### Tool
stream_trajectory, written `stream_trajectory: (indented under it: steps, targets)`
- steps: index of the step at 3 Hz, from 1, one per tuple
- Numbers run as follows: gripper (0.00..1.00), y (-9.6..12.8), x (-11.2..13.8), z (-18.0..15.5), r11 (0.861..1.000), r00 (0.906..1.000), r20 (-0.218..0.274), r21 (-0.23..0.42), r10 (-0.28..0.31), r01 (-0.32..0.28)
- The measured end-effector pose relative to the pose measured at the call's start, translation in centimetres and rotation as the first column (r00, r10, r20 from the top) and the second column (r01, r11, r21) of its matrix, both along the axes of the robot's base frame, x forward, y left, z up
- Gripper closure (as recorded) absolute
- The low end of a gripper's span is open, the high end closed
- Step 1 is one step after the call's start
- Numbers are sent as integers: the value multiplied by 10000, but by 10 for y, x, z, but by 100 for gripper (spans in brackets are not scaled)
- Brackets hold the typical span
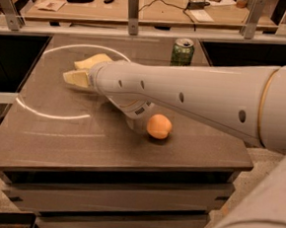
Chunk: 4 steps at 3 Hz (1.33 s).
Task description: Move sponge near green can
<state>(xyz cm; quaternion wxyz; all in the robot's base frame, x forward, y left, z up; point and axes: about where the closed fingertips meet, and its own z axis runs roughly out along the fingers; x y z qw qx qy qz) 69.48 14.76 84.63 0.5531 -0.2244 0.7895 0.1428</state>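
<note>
The matt, pale tool (80,71) is over the smooth, faintly glossy brown worktop (52,138). Far right of it, the green can (182,53) has a shiny metal top. The arm (184,97) looks like smooth plastic.

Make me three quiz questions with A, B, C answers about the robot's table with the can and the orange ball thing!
1. Where is the gripper?
A. down on the floor
B. over the left part of the table
C. behind the railing at the back

2. What colour is the round fruit?
A. blue
B. purple
C. orange

3. How is the green can placed?
A. standing upright
B. lying on its side
C. squashed flat

Answers:
1 B: the gripper is at the end of the arm, left of the green can and apart from it.
2 C: the round fruit is orange and lies close beside the arm.
3 A: its silver top faces up.
</note>
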Motion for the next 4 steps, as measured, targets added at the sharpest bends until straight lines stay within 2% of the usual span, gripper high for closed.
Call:
stream_trajectory:
  steps: [1, 2, 3, 4]
  targets:
    - [18, 1, -2, 3, 9999, 9999, 137, 106, 51, -52]
    - [41, -2, -4, 9, 9995, 9995, 301, 308, 112, -122]
    - [40, -5, -1, 11, 9996, 9982, 534, 50, 282, -285]
    - [17, -4, 1, 5, 9971, 9963, 580, -466, 628, -601]
